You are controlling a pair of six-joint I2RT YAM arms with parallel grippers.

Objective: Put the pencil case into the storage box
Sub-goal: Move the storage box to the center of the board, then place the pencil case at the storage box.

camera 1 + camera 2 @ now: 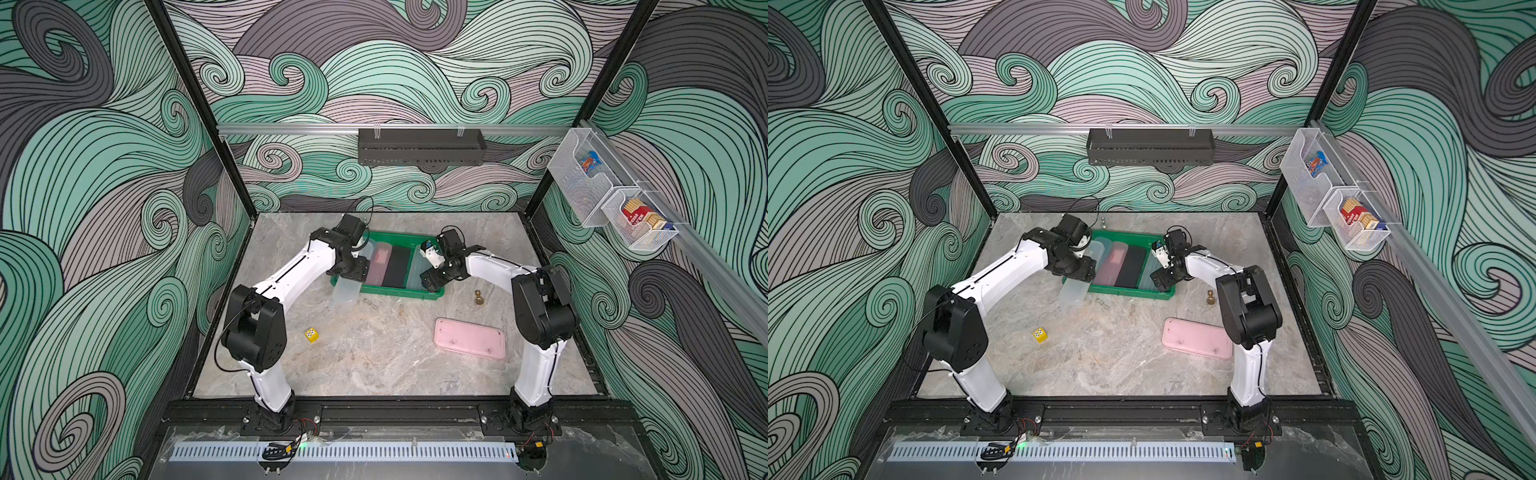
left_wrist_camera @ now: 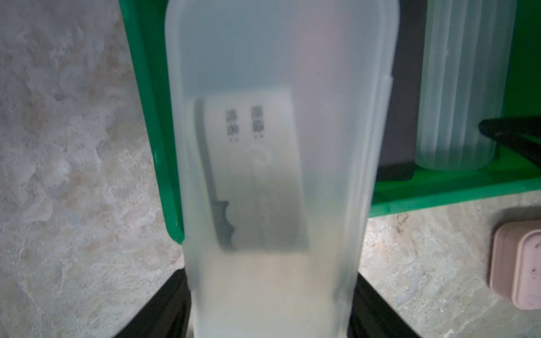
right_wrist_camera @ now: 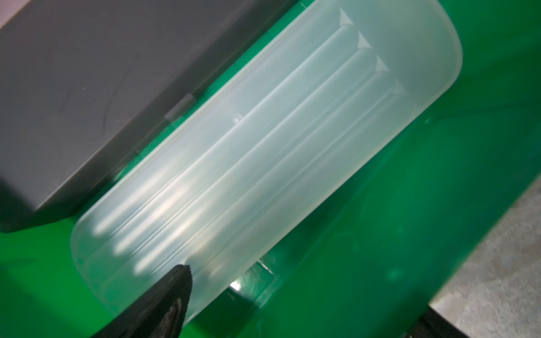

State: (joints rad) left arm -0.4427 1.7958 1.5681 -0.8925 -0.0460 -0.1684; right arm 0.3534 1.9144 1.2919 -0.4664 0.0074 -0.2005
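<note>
The green storage box (image 1: 388, 293) sits at the back middle of the table, seen in both top views. My left gripper (image 1: 354, 272) is shut on a frosted clear pencil case (image 2: 272, 146). That case is held tilted over the box's left rim (image 2: 149, 117), with its near end (image 1: 345, 293) jutting out past the front left corner. My right gripper (image 1: 430, 281) hangs open over the box's right part, one of its fingers (image 3: 167, 298) above a ribbed clear case (image 3: 263, 152). A black case (image 1: 397, 266) and a pink case (image 1: 380, 264) lie in the box.
Another pink case (image 1: 469, 337) lies flat on the table at the front right. A yellow die (image 1: 311, 334), a small brass stamp (image 1: 480, 298) and a little chain (image 1: 371, 302) lie loose in front of the box. A dark shelf (image 1: 422, 146) and mesh bins (image 1: 611, 199) hang on the walls.
</note>
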